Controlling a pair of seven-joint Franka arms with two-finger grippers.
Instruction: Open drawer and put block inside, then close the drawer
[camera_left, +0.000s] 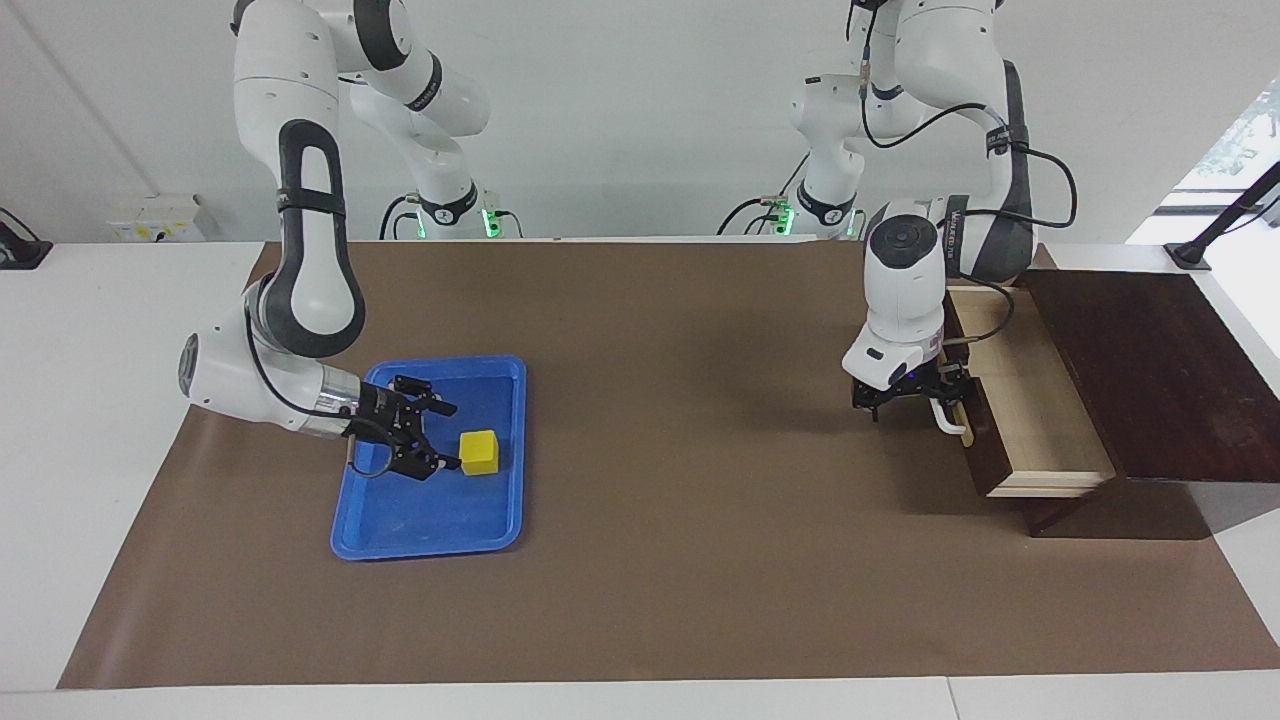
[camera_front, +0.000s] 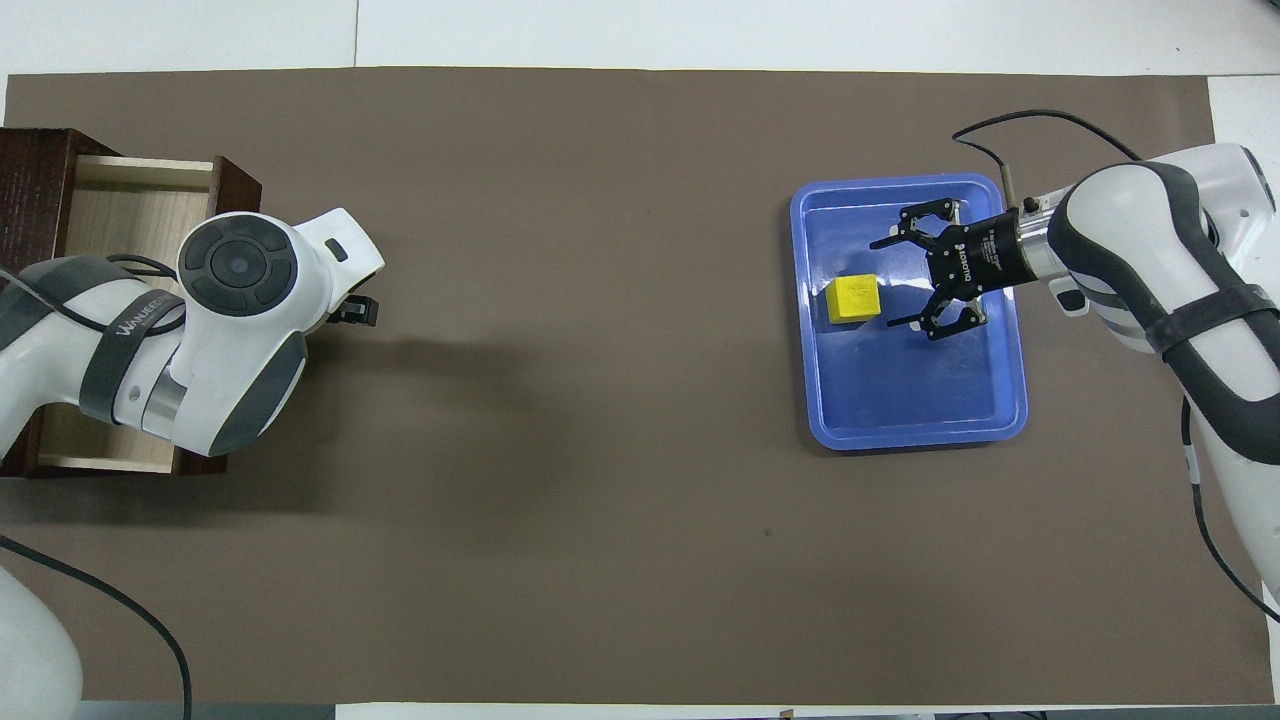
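So, starting with the blue tray (camera_left: 430, 545) toward the right arm's end of the table. Got the right gripper (camera_left: 448, 436) hanging low over that tray, jaws spread wide and holding nothing, tips aimed at the block (camera_left: 480, 452). Got the block itself sitting flat in the tray, just beside those tips, not clamped. Can't tell whether one tip touches it. Moving on across the brown mat (camera_left: 680, 560), well apart from the tray, toward the left arm's end. Got the left gripper (camera_left: 908, 400) parked right at the white handle (camera_left: 946, 420) of the drawer (camera_left: 1040, 420), jaws as wide as they go. Can't say whether it touches the handle. Got the drawer pulled out of its dark wooden box (camera_left: 1150, 370), pale inside showing.
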